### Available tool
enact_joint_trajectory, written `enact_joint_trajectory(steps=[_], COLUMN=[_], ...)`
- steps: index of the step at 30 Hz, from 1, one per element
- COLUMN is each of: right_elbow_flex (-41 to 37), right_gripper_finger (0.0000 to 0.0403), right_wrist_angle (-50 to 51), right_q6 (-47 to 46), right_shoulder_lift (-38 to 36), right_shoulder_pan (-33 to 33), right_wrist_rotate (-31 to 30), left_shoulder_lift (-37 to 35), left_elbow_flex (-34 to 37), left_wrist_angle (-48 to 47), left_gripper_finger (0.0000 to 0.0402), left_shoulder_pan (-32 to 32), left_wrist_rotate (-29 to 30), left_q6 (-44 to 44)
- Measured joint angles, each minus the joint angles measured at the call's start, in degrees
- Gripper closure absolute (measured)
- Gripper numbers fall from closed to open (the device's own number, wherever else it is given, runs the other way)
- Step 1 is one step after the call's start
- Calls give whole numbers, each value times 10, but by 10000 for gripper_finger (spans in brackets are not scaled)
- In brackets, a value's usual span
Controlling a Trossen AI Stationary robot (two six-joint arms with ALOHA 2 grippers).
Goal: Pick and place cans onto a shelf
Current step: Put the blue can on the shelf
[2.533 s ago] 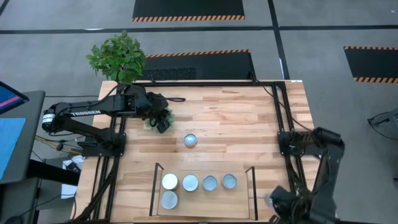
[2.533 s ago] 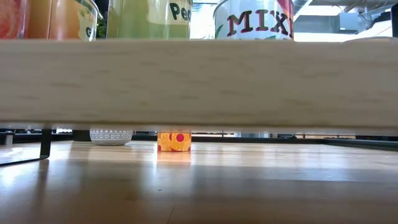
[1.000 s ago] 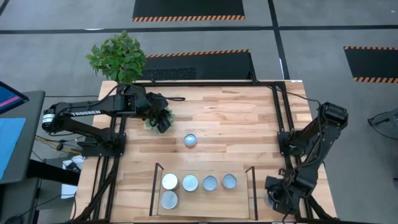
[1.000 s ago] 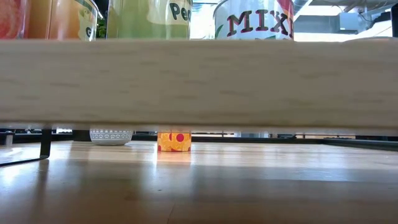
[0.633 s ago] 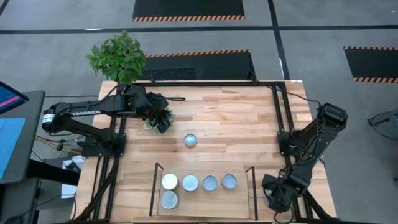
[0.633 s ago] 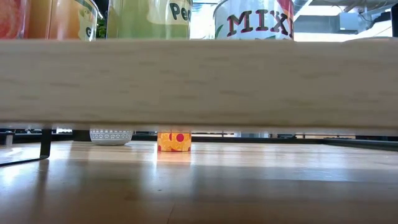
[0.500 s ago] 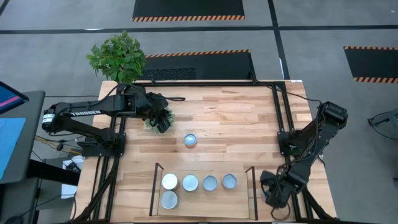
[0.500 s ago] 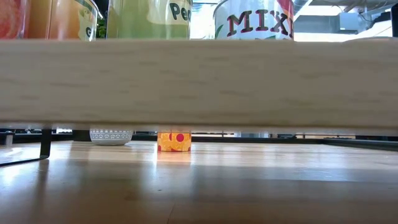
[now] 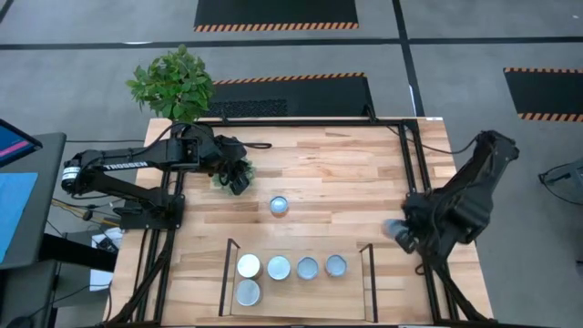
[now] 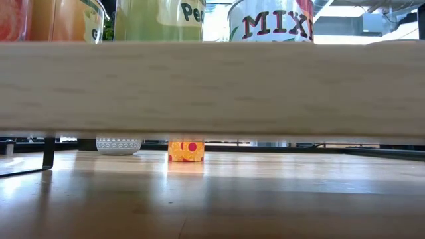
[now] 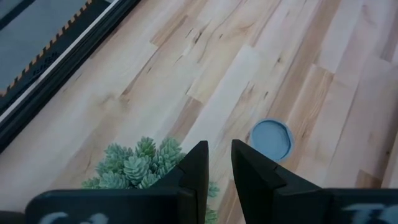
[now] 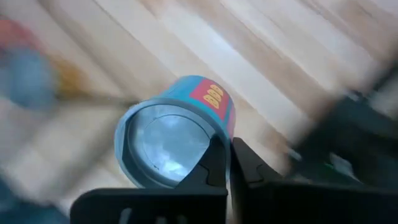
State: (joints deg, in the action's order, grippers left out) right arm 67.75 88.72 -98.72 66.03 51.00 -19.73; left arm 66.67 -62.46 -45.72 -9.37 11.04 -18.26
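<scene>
1. High view: we see five cans (image 9: pixel 290 269) already on the shelf (image 9: pixel 296 301), four in a row and one in front at the left end. One can (image 9: pixel 279 206) stands alone mid-surface (image 9: pixel 346 173). The right tool (image 9: pixel 401 233) hangs at the surface's right edge, just beyond the shelf's right bracket, with a blurred silvery round top at its tip. The left tool (image 9: pixel 239 178) waits by a small green plant (image 9: pixel 223 179) near the far left.

2. Low view: the shelf board (image 10: pixel 212 89) fills the picture, with labelled cans (image 10: pixel 269 21) standing on it. Under it we see the lone can's orange label (image 10: pixel 185 151), which the overhead view hides. Neither arm shows.

3. Left wrist view: the left tool (image 11: pixel 216 165) has its fingers close together with nothing between them, over the plant (image 11: pixel 140 165). The lone can's blue-grey lid (image 11: pixel 271 139) lies beyond.

4. Right wrist view: the right tool (image 12: pixel 229 155) is clamped on a blue-labelled can (image 12: pixel 171 143) at its rim, the can tilted lid-towards-camera; only here is this grip plain.

5. Handling: we judge these cans stiff, fairly heavy and smooth-walled. A rim pinch could let one swing; holding across the body looks safer.
</scene>
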Motion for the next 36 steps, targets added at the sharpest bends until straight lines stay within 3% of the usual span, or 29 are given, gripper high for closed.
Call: enact_joint_trajectory(steps=[5,12,17,24,36], right_elbow_flex=[40,97,144,210,353], right_gripper_finger=[398,398,398,398,398], right_wrist_angle=[-7,-183,-288,-228,-217], right_q6=[55,296,466,610,686], right_shoulder_lift=[1,47,114,249,366], right_shoulder_pan=[-56,-150,-189,-199,-166], right_wrist_rotate=[-104,-117,-40,110,165], left_shoulder_lift=[0,0,0,0,0], left_elbow_flex=[0,0,0,0,0], left_wrist_angle=[0,0,0,-1,-4], left_gripper_finger=[343,343,343,343,343], left_shoulder_pan=[0,0,0,0,0], left_wrist_rotate=[3,3,3,3,3], left_q6=[2,2,3,16,41])
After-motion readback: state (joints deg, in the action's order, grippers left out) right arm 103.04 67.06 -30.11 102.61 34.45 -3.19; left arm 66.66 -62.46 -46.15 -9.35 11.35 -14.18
